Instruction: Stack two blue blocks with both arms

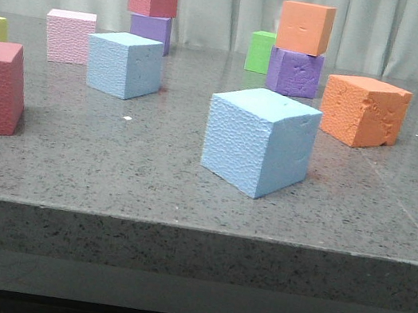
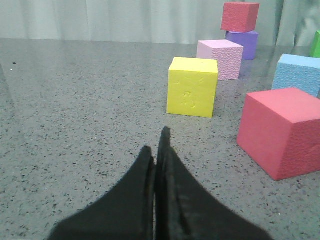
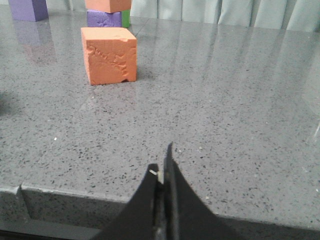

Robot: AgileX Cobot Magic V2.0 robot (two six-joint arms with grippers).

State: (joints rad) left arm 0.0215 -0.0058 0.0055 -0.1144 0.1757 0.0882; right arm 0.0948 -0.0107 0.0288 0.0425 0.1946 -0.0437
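Left gripper point(image 2: 159, 150): jaws pressed together, holding nothing, low over the granite table point(image 2: 75, 100) and level with it. Right gripper point(image 3: 163, 167): also closed and empty, near the table's front edge, pointing across open surface. Neither arm shows in the front view, so both look pulled back from the work area.

Task things: near blue block point(image 1: 259, 141) sits toward the front centre, one corner turned to the camera. Far blue block point(image 1: 124, 64) is further back and left, beside the pink cube point(image 1: 69, 36) — well apart from the near one. In the left wrist view it shows at the right edge, behind the big red cube point(image 2: 283, 131).

My read — nothing grasped yet, the step is the first reach. To do it well:
- open the jaws fully before closing in; foam dents, so squeeze lightly on flat faces
- near block is rotated, so match wrist yaw to its faces, not its corners
- left arm's line to the far block runs between the yellow cube point(image 2: 192, 86) and the red one — go in high
- right arm has a clear path; the dented orange cube point(image 3: 109, 55) is off to one side
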